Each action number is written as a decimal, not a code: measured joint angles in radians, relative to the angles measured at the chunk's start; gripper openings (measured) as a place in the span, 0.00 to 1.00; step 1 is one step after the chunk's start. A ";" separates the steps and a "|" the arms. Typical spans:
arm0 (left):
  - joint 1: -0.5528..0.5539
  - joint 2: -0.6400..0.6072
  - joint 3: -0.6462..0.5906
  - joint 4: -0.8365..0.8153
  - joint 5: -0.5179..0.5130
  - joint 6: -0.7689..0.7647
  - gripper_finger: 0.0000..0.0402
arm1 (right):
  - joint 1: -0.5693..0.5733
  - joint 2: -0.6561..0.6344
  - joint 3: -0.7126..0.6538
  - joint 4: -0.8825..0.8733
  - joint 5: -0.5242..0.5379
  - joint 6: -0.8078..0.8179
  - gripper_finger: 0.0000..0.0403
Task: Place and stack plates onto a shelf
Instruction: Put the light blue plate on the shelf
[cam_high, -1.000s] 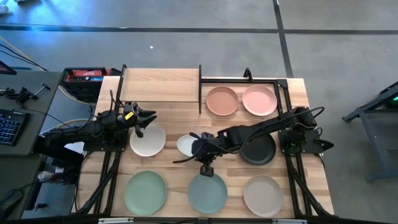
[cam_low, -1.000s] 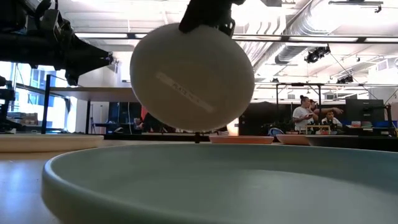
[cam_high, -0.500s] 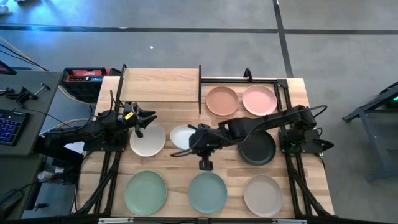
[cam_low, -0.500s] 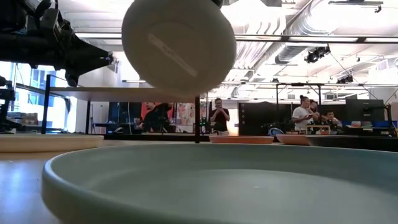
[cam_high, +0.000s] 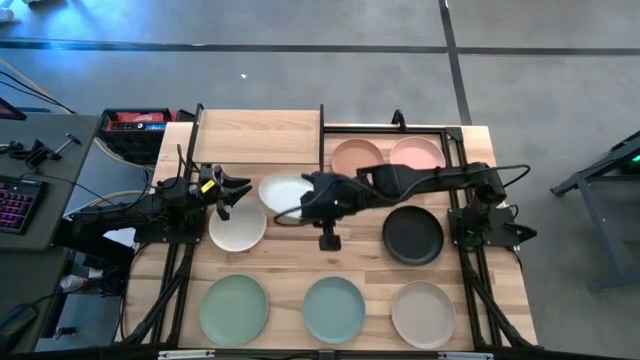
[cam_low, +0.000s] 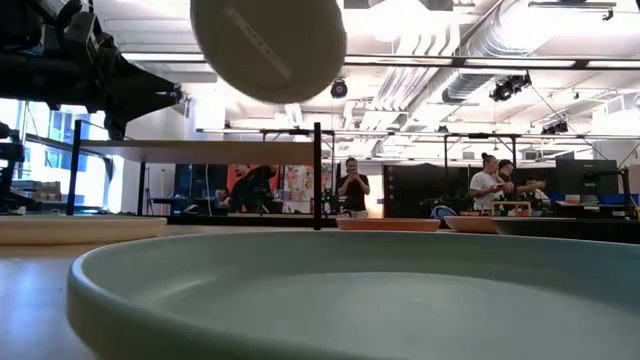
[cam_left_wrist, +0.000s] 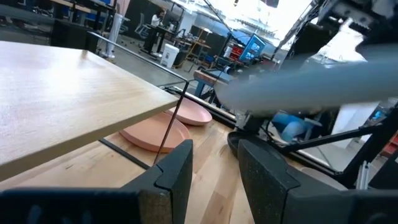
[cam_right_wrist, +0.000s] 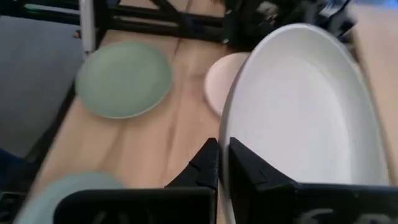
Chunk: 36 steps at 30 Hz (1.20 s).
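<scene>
- You have a white plate (cam_high: 284, 192) lifted off the table, just left of centre in the high view, close below the front edge of the shelf (cam_high: 258, 137) and just above-right of the other white plate (cam_high: 238, 226).
- The right gripper (cam_high: 312, 197) pinches that plate's right rim; in the right wrist view its two dark fingers (cam_right_wrist: 210, 163) are closed on the edge of the plate (cam_right_wrist: 303, 112).
- In the low view the same plate (cam_low: 267, 45) hangs at the top of the frame, its underside tilted toward the camera, above the level of the shelf board (cam_low: 200, 150).
- The shelf sits at the upper left of the tabletop (cam_high: 480, 150) and its board is bare wood on black posts.
- Your left gripper (cam_high: 235, 191) waits at the left, over the upper edge of the other white plate, with its jaws apart.
- On the table you still have a salmon plate (cam_high: 350, 157) and a pink plate (cam_high: 418, 152) at upper right, partly under the right arm, and a black plate (cam_high: 412, 234) below them.
- Along the bottom row lie a green plate (cam_high: 234, 309), a teal plate (cam_high: 334, 309) and a beige plate (cam_high: 423, 313).
- Beyond the table, the low view shows people (cam_low: 352, 190) standing in the room.
</scene>
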<state>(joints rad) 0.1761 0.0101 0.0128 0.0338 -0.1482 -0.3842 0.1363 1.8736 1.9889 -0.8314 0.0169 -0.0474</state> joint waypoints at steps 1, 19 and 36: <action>0.000 0.000 0.000 0.000 0.000 -0.004 0.30 | -0.010 0.000 0.004 0.002 0.001 -0.026 0.00; 0.000 0.000 0.000 0.000 -0.021 -0.087 0.30 | -0.222 0.000 0.008 0.044 -0.025 -0.592 0.00; 0.000 0.000 0.000 0.017 -0.089 -0.120 0.30 | -0.411 0.074 0.008 0.201 -0.136 -0.845 0.00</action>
<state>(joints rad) 0.1761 0.0101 0.0128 0.0509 -0.2373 -0.5038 -0.2746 1.9471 1.9972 -0.6303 -0.1189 -0.8919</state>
